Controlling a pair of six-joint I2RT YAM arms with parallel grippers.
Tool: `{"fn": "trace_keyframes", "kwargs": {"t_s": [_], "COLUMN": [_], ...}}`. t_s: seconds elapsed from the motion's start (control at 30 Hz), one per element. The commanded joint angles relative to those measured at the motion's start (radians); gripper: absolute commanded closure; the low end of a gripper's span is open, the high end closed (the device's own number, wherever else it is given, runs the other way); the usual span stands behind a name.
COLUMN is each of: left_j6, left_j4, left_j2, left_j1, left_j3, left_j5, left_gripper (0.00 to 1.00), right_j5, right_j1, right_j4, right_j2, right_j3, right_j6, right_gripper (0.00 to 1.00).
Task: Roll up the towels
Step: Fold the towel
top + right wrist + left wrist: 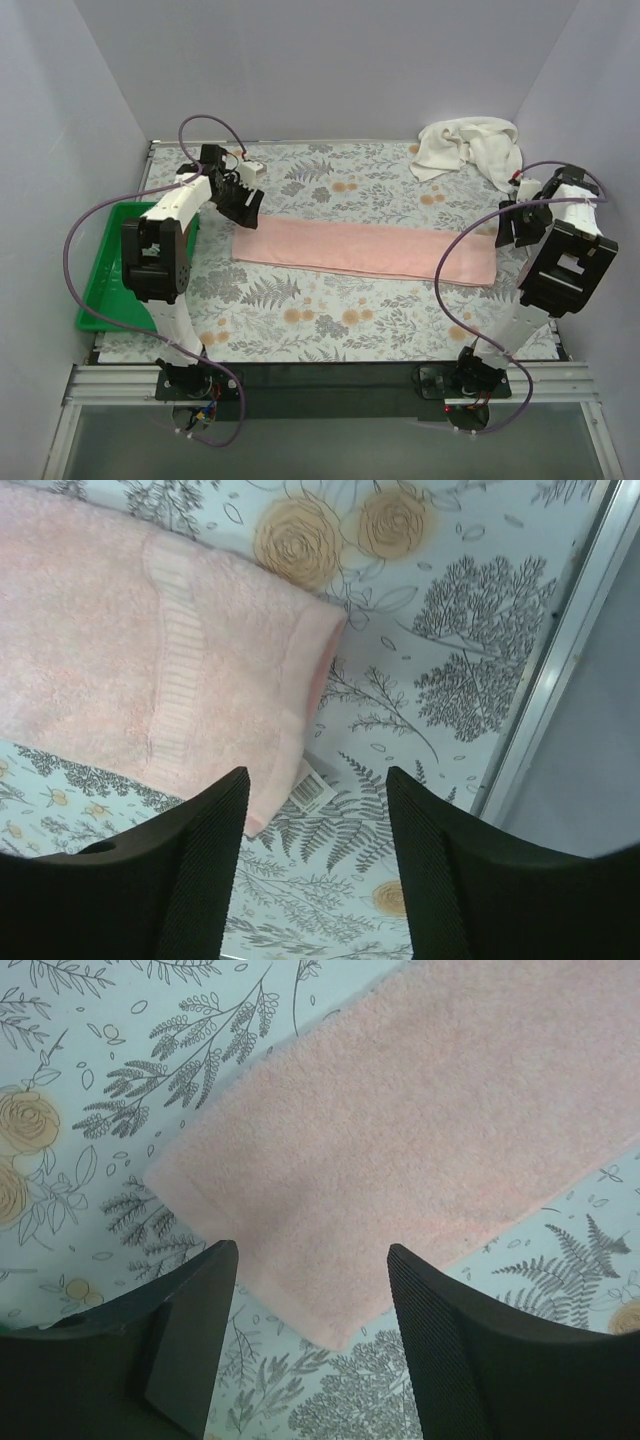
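Observation:
The salmon-pink towel [365, 250] lies flat and spread out as a long strip across the middle of the floral table. The cream-white towel [470, 147] sits crumpled at the back right. My left gripper [243, 207] is open and empty, hovering over the pink towel's left end [400, 1150]. My right gripper [512, 228] is open and empty beside the pink towel's right end [150, 650], where a white barcode label [312, 792] sticks out from under the hem.
A green plastic tray [105, 275] stands at the table's left edge beside the left arm. The table's metal rim [555, 670] runs close to the right gripper. White walls enclose the back and both sides.

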Motion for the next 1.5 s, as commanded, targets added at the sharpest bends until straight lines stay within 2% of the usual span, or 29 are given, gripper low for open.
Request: {"fn": "trace_keyframes", "kwargs": {"t_s": [0.0, 0.03, 0.1, 0.3, 0.5, 0.7, 0.73, 0.8, 0.83, 0.87, 1.03, 1.2, 1.47], "left_j6": [-0.016, -0.017, -0.018, -0.024, -0.022, -0.022, -0.022, -0.022, -0.025, -0.025, -0.033, -0.033, -0.037], "left_j4": [0.018, 0.019, 0.015, 0.022, 0.038, 0.052, 0.053, 0.061, 0.062, 0.064, 0.064, 0.064, 0.064], "left_j2": [-0.120, -0.137, -0.149, -0.178, -0.174, -0.174, -0.175, -0.177, -0.180, -0.180, -0.189, -0.192, -0.177], "left_j1": [0.003, 0.003, 0.003, 0.003, 0.004, 0.003, 0.003, 0.003, 0.003, 0.003, 0.003, 0.003, 0.003], "left_j3": [-0.049, -0.057, -0.068, -0.088, -0.100, -0.117, -0.118, -0.127, -0.132, -0.134, -0.141, -0.141, -0.137], "left_j5": [0.036, 0.039, 0.042, 0.066, 0.076, 0.074, 0.073, 0.071, 0.069, 0.069, 0.068, 0.071, 0.085], "left_gripper": [0.41, 0.41, 0.40, 0.40, 0.40, 0.40, 0.40, 0.40, 0.40, 0.40, 0.40, 0.40, 0.40], "right_j5": [-0.008, -0.013, -0.024, -0.021, -0.015, -0.106, -0.120, -0.145, -0.153, -0.166, -0.185, -0.134, -0.110], "right_j1": [-0.011, -0.011, -0.011, -0.009, -0.008, 0.006, 0.005, 0.005, 0.003, -0.001, -0.052, -0.095, -0.097], "right_j4": [-0.039, -0.033, -0.018, 0.014, 0.068, 0.062, 0.056, 0.027, 0.016, -0.005, -0.062, -0.105, -0.150], "right_j2": [0.002, 0.008, 0.034, 0.119, 0.165, 0.150, 0.150, 0.156, 0.157, 0.163, 0.146, 0.133, 0.191], "right_j3": [-0.043, -0.041, -0.027, 0.000, -0.069, -0.103, -0.096, -0.081, -0.064, -0.051, 0.034, 0.144, 0.175], "right_j6": [0.049, 0.058, 0.083, 0.097, 0.104, 0.116, 0.118, 0.116, 0.115, 0.113, 0.100, 0.066, 0.035], "right_gripper": [0.44, 0.40, 0.40, 0.46, 0.53, 0.72, 0.79, 0.86, 0.95, 0.99, 0.99, 0.99, 0.99]}}
